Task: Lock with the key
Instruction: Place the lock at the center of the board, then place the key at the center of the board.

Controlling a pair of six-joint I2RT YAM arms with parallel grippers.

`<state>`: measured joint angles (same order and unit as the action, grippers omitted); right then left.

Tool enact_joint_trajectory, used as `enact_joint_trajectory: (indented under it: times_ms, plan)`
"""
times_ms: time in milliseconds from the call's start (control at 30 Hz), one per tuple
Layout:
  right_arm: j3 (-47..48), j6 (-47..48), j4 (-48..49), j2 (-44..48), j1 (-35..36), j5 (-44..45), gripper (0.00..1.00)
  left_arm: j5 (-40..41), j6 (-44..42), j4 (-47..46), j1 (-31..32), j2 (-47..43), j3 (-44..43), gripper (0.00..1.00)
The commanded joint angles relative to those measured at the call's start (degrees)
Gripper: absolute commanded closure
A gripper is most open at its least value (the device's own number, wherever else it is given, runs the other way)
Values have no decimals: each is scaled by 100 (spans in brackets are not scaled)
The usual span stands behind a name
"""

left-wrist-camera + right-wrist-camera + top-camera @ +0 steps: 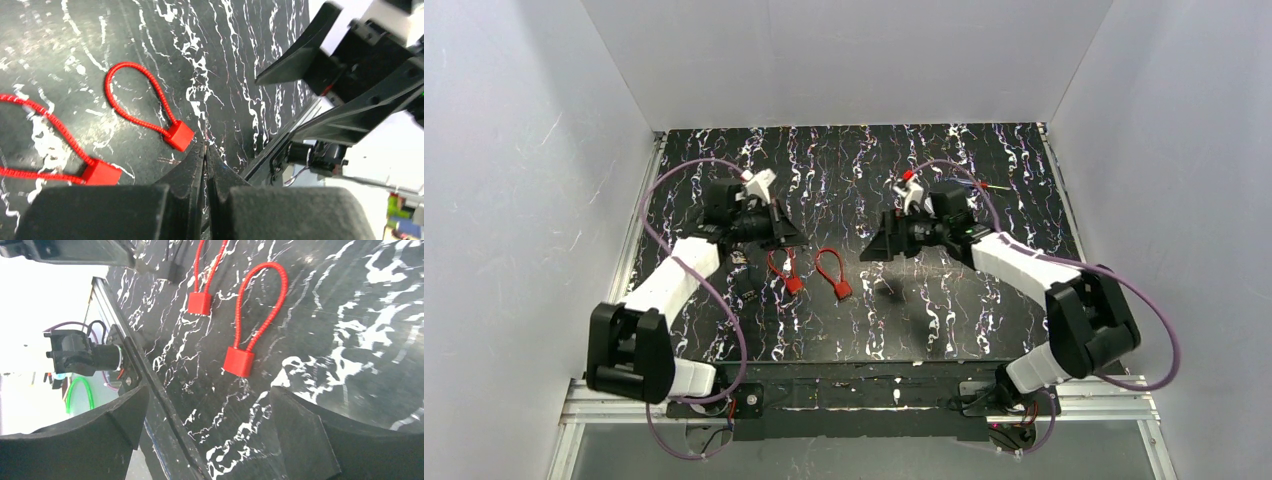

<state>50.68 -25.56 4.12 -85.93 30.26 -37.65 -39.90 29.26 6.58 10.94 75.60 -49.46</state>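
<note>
Two red cable locks lie side by side on the black, white-veined bench [944,330], midway between the two arms. The right lock [834,272] and the left lock [784,272] each rest flat, with the cable loop pointing to the far side and the block body nearer the arm bases. They are near each other but apart. I cannot make out a key for certain in any view.

The left wrist view shows the right lock [179,136] just beyond its own fingertips, close but not touching, with the left lock [100,172] off to the left and partly cut off by the frame. The right wrist view shows both whole bodies: the right lock [239,361] is nearer and the left lock [201,303] is beyond it.

The left claw [792,238] hangs just behind the left lock. Its wrist view shows the left claw [205,149] pressed fully together with no gap. Whether anything thin is pinched there, I cannot tell.

The right claw [872,250] sits to the right of the locks, well apart from them. Its own camera shows the right claw [207,400] spread wide with only bare bench between the fingers [305,435] and nothing held.

Only the top view shows a thin red-tipped item [992,187] lying near the far right of the bench.
</note>
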Motion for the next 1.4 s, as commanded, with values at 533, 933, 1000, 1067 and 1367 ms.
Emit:
enact_joint_trajectory:
  times_ms: [533, 933, 1000, 1067, 1367]
  plan:
    - [-810, 367, -619, 2233, -1531, -207, 2, 357, -1853, 766, 1077, 2242, -1400, 100]
    - [-813, 259, -525, 2193, -1602, -234, 2, 457, -2074, 995, 1161, 2892, -1758, 92]
    - [-815, 262, -511, 2194, -1616, -240, 2, 470, -2088, 1067, 1162, 2915, -1827, 87]
    - [-836, 260, -479, 2201, -1635, -251, 2, 481, -2113, 1163, 1165, 2888, -1901, 80]
    - [-539, 409, -667, 2083, -1766, -304, 2, 455, -2465, 2119, 1148, 2148, -2320, 35]
